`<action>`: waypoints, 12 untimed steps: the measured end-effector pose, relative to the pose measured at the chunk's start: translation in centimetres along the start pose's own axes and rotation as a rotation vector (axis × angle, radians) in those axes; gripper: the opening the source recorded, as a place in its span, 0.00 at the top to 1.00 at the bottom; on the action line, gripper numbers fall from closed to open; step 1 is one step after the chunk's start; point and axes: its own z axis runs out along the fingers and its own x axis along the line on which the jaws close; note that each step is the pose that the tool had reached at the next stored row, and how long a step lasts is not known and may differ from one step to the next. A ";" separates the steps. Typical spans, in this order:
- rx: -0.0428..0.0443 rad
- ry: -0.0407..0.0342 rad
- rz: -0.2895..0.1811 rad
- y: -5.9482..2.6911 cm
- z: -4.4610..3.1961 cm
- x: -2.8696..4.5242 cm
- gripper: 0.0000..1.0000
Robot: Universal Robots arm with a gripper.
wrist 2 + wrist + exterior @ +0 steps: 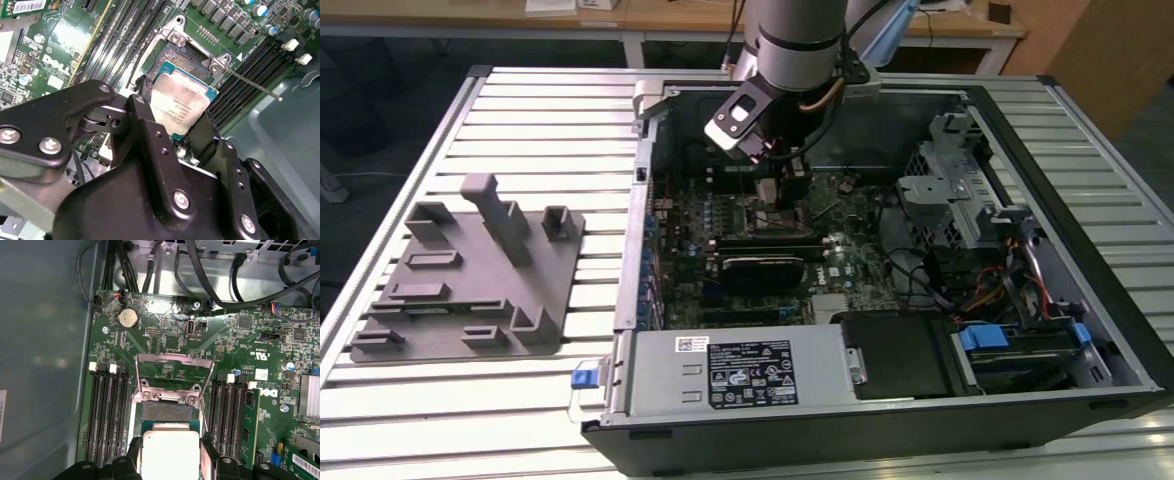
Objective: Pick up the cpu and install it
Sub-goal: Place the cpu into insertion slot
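The cpu (182,107) (170,452), a flat square chip with a shiny silver top, sits between the two black fingers (134,454) of my gripper (176,114) (170,456), which is shut on its opposite edges. It hangs low over the motherboard socket (175,59) (167,412) and covers the socket's near part, while a strip of the contact field still shows beyond it. Whether the chip touches the socket I cannot tell. The socket's metal load plate (172,371) stands flipped open. In the exterior view my gripper (774,192) reaches down into the open computer case, over the board's middle.
Memory slots (107,415) flank the socket on both sides, and a thin retention lever (250,82) sticks out beside it. A grey plastic tray (467,280) with upright posts lies on the slatted table at the exterior view's left. The power supply (734,370), cables and drive cage (961,190) crowd the case.
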 end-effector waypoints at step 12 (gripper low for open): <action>0.0001 -0.0014 0.000 -0.02 0.64 -0.02 0.45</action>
